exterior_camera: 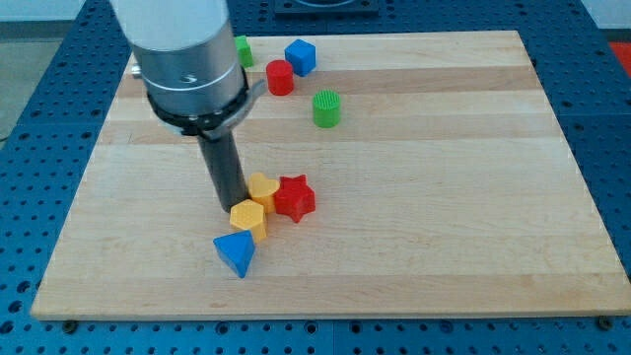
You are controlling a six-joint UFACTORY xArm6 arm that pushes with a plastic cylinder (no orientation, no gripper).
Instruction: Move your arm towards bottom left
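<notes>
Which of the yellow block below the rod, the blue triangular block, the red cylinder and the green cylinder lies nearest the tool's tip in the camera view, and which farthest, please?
From my tip:
1. Yellow block, touching or nearly so, just to the lower right.
2. Blue triangular block, toward the view's bottom.
3. Red cylinder, toward the view's top.
4. Green cylinder, to the upper right; nearly as far as the red one, so too close to call.

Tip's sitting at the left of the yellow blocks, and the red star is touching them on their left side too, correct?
Not quite. In the camera view the red star touches the yellow blocks on their right side, not left. My tip is indeed at their left.
</notes>
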